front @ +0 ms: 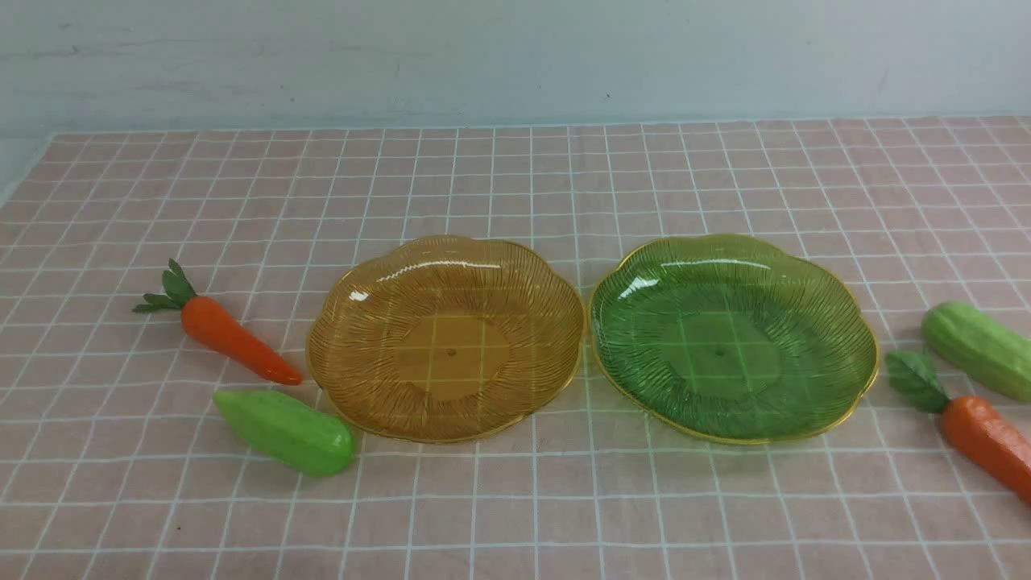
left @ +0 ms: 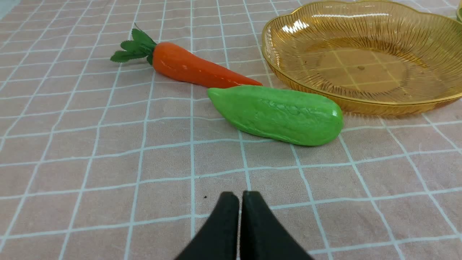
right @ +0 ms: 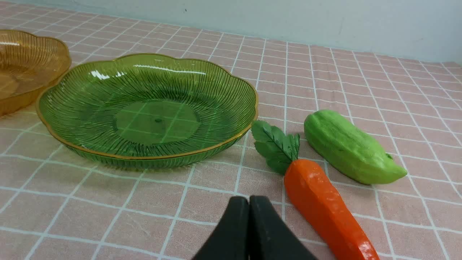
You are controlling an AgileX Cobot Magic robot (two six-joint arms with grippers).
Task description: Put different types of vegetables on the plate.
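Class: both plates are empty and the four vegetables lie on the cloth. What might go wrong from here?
The left gourd lies close beside the amber plate; grasping it may nudge the plate. The right carrot and right gourd lie close together, so the right gripper might bump one while taking the other.

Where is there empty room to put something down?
Bare cloth runs behind the orange plate and green plate, and along the front. Both plates are empty. Crowded: the left carrot and left cucumber beside the orange plate, the right carrot and right cucumber beside the green one, and the gap between plates.
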